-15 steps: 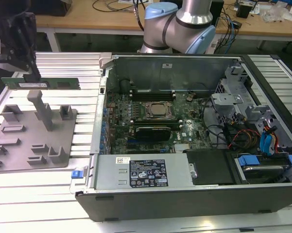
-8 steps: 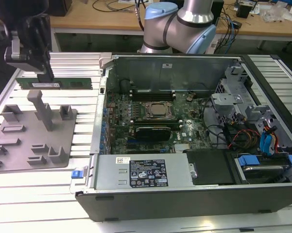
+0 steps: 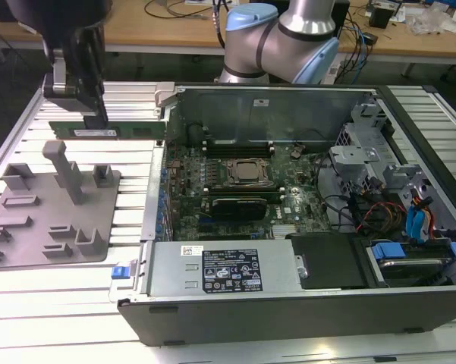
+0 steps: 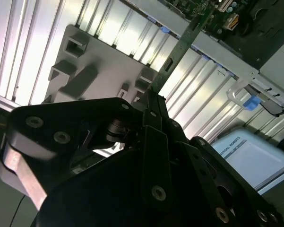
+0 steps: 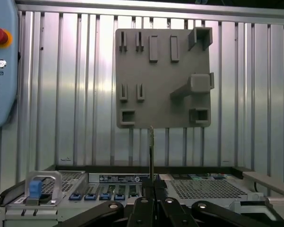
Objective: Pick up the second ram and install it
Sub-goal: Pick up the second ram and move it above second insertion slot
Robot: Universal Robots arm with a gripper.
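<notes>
The second ram point(image 3: 117, 130) is a long green stick with a white label, hanging level in the air at the exterior view's left. It is behind the grey fixture plate point(image 3: 53, 220) and just outside the open computer case point(image 3: 288, 303). My gripper point(image 3: 95, 118) comes down from above and is shut on the stick near its middle. In both wrist views the ram point(image 4: 182, 49) point(image 5: 151, 151) shows edge-on, running out from between the black fingers point(image 4: 156, 118) point(image 5: 142, 205). The fixture plate point(image 5: 163, 80) lies on the slatted table below it.
Inside the case, the motherboard point(image 3: 243, 186) carries a silver processor point(image 3: 248, 173) with dark memory slots on either side. A power supply point(image 3: 228, 269) runs along the case's near wall, with cables and drive bays point(image 3: 394, 205) at the exterior view's right. A teach pendant point(image 5: 2, 61) lies on the table.
</notes>
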